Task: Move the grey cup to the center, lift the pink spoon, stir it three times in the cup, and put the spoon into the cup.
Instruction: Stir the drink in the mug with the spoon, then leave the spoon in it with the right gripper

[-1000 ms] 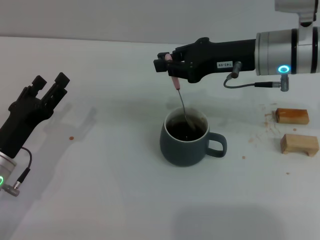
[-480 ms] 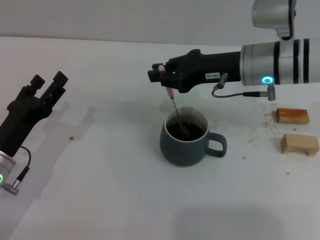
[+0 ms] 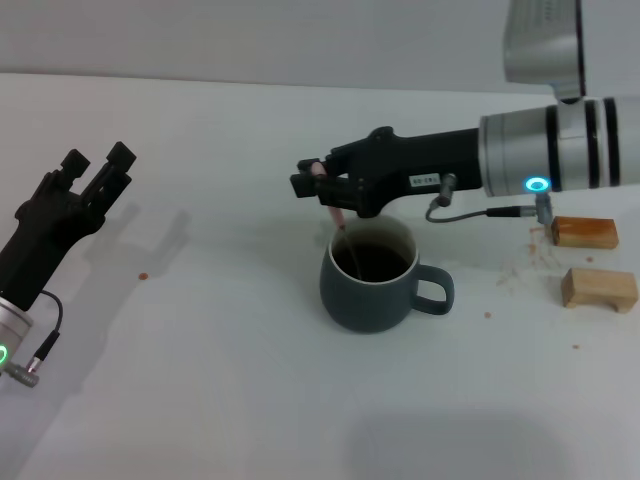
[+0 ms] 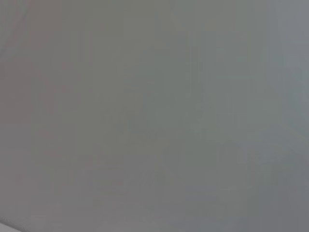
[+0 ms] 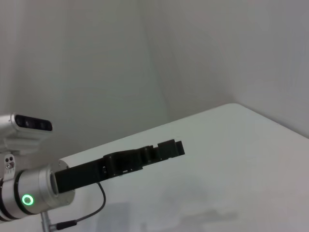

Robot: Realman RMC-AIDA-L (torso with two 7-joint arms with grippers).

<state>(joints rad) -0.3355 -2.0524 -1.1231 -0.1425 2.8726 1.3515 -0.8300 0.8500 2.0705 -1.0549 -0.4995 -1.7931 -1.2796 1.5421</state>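
Cup (image 3: 372, 285) at the middle of the white table (image 3: 220, 380), handle turned toward the robot's right, dark liquid filling its white inside. Reaching in from the right, the right gripper (image 3: 318, 187) hangs just above the cup's far-left rim, its fingers clenched on the pink handle of the spoon (image 3: 343, 234). The spoon's grey stem slants down from the fingers into the cup, and its lower end is under the liquid near the left side of the rim; the bowl of the spoon cannot be made out.

On the left of the table, well apart from the cup, the left gripper (image 3: 97, 163) is held off the surface with its two fingers spread and nothing between them. The right wrist view shows that same gripper (image 5: 169, 147) from farther off, stretched out above the tabletop.

Two wooden blocks lie on the right side of the table, beyond the cup's handle: one block (image 3: 583, 232) farther back and a second block (image 3: 598, 289) nearer the robot. Small brown specks dot the table around them.
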